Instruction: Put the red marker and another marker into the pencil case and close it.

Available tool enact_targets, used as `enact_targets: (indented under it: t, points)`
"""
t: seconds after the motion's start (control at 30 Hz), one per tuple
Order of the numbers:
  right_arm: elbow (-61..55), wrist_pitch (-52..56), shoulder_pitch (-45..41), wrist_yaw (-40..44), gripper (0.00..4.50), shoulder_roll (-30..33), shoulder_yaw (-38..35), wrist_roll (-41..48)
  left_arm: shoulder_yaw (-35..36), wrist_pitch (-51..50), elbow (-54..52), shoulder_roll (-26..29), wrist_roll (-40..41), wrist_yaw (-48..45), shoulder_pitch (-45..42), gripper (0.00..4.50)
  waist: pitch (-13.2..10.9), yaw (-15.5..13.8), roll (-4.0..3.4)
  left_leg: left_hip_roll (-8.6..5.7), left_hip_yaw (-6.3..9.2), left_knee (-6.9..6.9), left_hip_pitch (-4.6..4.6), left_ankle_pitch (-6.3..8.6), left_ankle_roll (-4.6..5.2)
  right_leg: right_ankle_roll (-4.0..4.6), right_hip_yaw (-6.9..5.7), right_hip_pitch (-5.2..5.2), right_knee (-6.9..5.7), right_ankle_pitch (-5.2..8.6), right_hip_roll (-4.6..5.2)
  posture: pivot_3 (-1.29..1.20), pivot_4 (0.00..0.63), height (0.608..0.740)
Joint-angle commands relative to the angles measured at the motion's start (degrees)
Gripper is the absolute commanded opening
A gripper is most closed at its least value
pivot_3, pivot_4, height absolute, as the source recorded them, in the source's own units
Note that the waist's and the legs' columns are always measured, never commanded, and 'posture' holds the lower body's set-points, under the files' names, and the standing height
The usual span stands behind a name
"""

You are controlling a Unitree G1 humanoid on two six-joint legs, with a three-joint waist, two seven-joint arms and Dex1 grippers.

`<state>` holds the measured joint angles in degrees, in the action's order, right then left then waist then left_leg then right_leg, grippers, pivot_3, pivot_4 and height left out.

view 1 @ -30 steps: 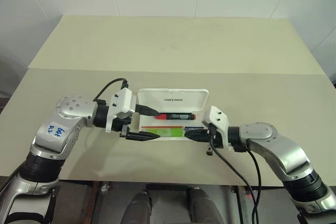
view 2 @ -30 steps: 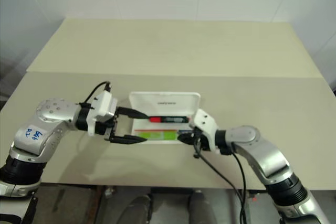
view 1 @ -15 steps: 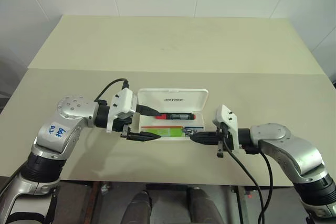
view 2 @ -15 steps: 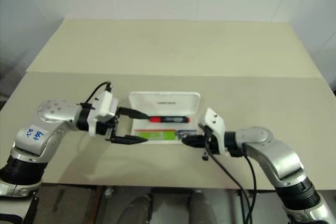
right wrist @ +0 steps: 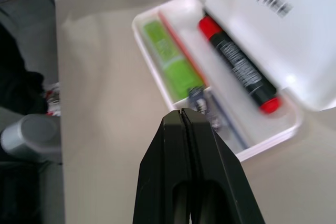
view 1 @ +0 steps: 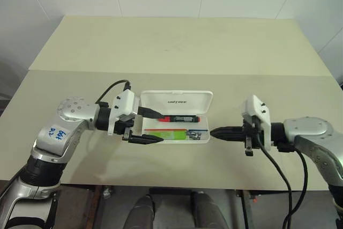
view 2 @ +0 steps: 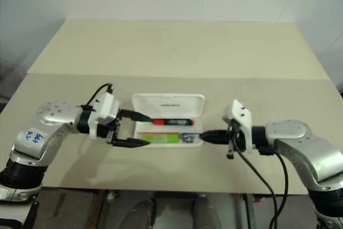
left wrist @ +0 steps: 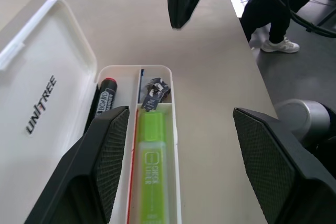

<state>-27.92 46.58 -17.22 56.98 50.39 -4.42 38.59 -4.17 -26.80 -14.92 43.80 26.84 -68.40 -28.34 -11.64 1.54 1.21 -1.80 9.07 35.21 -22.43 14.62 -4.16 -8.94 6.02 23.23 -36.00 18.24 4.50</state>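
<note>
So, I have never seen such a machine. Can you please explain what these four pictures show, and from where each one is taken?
It is a humanoid robot with two arms, each ending in a gripper of two black fingers. Two pictures come from cameras in its head, looking down at a table. The other two come from cameras on its wrists, looking along the fingers. On the table lies a white pencil case with its lid open. Inside are a red marker, a green marker and a small dark item I cannot identify. The left gripper is open, with one finger on each long side of the case's end. The right gripper is shut, holds nothing, and sits just beside the other end.
</note>
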Motion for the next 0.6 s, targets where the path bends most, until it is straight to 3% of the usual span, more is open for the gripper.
enact_targets:
  t: [0.03,0.13,0.5,0.6]
  points:
    - [-2.75,-2.26,-0.92,-1.14,0.05,-0.07,-1.99,0.33,2.45,-0.3,0.13,0.6,1.54,0.05,-0.54,3.42,0.0,-0.01,0.0,0.0,0.0,0.0,0.0,0.0,0.0,0.0,0.0,0.0,0.0,0.0,0.0,0.0,0.15,0.74]
    - [-2.19,-7.48,-1.53,-3.9,0.62,-2.76,-2.67,-2.59,3.45,-0.91,0.5,0.69,2.01,0.19,-0.73,3.42,0.0,0.02,0.0,0.0,0.0,0.0,0.0,0.0,0.0,0.0,0.0,0.0,0.0,0.0,0.0,0.0,0.15,0.74]
    - [-2.75,-5.16,-5.0,-4.93,4.49,-3.54,-5.52,4.51,8.51,-1.26,3.41,3.27,3.42,-0.15,-0.19,3.42,0.0,0.0,0.0,0.01,0.0,-0.01,0.0,0.0,0.0,0.0,0.01,0.0,0.01,0.0,0.01,0.0,0.15,0.74]
    - [-2.79,-6.12,-5.37,-5.17,4.49,-3.51,-5.18,4.71,9.69,-1.42,4.33,2.9,3.96,0.68,-0.58,3.42,0.0,0.01,0.0,0.01,0.0,-0.01,0.0,0.0,0.0,0.0,0.0,0.0,0.0,0.0,0.0,0.0,0.15,0.74]
